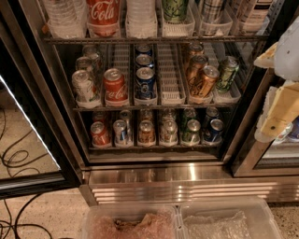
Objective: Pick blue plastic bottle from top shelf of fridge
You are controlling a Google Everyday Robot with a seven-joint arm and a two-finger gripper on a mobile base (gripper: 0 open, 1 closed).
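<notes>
The fridge (187,184) stands open in front of me, with a black frame and a ribbed steel base. Its top shelf (154,40) runs along the top of the camera view and holds bottles in white and clear lane trays. The blue plastic bottle (212,10) stands right of centre; only its silver-grey and dark striped lower body shows, and its upper end is cut off. A green-labelled bottle (175,10) stands to its left and a red Coca-Cola bottle (103,14) further left. My gripper (276,114), white and beige, hangs at the right edge, below and to the right of the top shelf, outside the fridge.
Two lower racks hold rows of cans (145,83). The open glass door (32,140) stands at the left, with cables (16,156) on the floor behind it. Two clear plastic bins (133,224) sit at the bottom. A second cooler (275,158) adjoins on the right.
</notes>
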